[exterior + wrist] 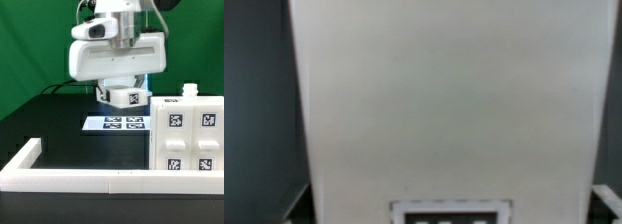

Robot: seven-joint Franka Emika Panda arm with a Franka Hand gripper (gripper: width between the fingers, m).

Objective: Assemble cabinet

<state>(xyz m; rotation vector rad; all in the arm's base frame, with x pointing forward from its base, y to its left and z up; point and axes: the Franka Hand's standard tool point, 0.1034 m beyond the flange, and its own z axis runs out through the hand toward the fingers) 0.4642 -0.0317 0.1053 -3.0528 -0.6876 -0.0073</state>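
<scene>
My gripper (122, 92) hangs at the back centre of the table, shut on a white cabinet panel (126, 97) with square tags, held above the black tabletop. In the wrist view this panel (446, 100) fills nearly the whole picture, with one tag (446, 212) at its near end. It spans the gap of the gripper (446, 205), whose fingers barely show at the picture's corners. The large white cabinet body (190, 135) stands at the exterior view's right, with several tags on its face.
The marker board (115, 123) lies flat on the table below the held panel. A long low white rim bar (70, 176) runs along the front and up the exterior view's left. Green backdrop behind.
</scene>
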